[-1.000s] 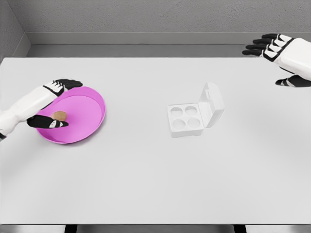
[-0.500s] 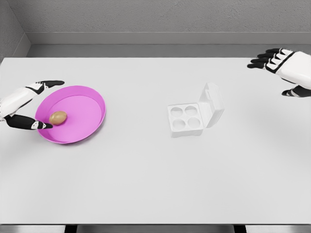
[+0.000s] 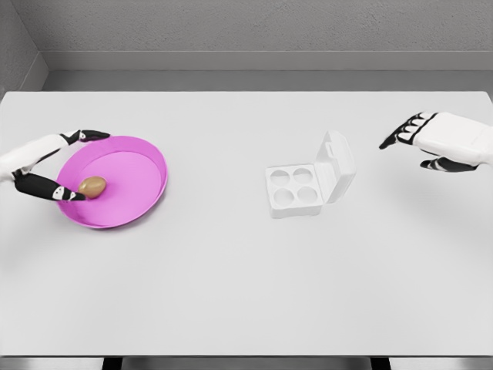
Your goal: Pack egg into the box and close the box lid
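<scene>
One brown egg [image 3: 92,186] lies in the pink plate [image 3: 146,166], the left hand [image 3: 48,163] spread wide beside it; the white box [image 3: 306,183] stands open with four empty cups, and the right hand [image 3: 431,142] hovers with fingers spread

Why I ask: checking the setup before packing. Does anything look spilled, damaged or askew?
Nothing stands out. The egg lies whole in the pink plate, and the egg box sits flat with its lid open and four empty cups.

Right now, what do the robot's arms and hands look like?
Both arms are smooth, rounded white shells. The left hand and right hand each have five slim fingers, black with small white patches along them. No cables or sleeves show.
</scene>
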